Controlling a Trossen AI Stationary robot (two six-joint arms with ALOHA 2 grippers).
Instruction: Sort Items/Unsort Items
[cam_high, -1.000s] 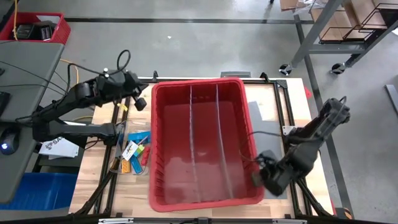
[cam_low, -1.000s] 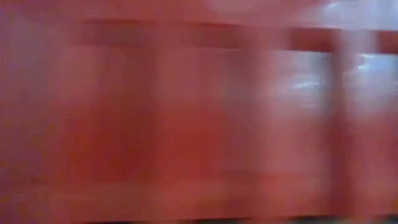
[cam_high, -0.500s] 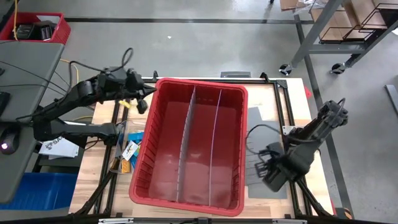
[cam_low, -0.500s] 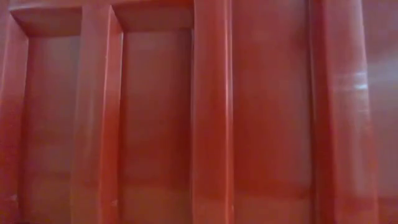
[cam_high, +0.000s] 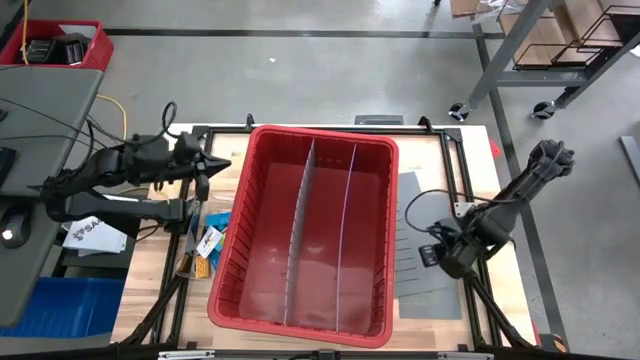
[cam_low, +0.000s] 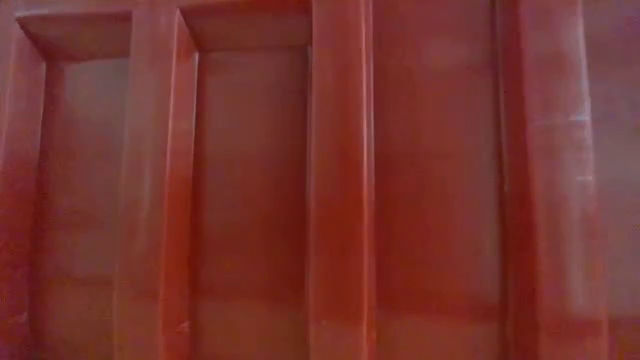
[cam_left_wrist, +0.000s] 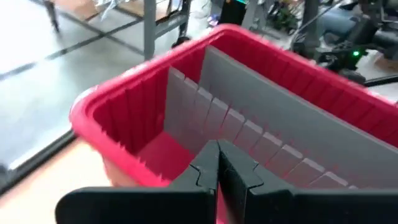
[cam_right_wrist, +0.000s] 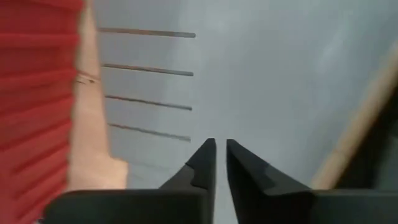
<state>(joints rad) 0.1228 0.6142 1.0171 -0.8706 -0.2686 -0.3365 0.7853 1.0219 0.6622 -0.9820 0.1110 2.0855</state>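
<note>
A large red bin (cam_high: 305, 240) with two grey dividers (cam_high: 345, 235) is seen tilted askew on the wooden table (cam_high: 165, 270). The items (cam_high: 210, 240), colourful small pieces, are found in a pile on the table just beside the bin's left wall. The left gripper (cam_high: 212, 168) is held near the bin's far-left corner, fingers pressed together, empty. The right gripper (cam_high: 437, 255) is held over a grey mat (cam_high: 420, 200), fingers slightly parted, nothing gripped.
</note>
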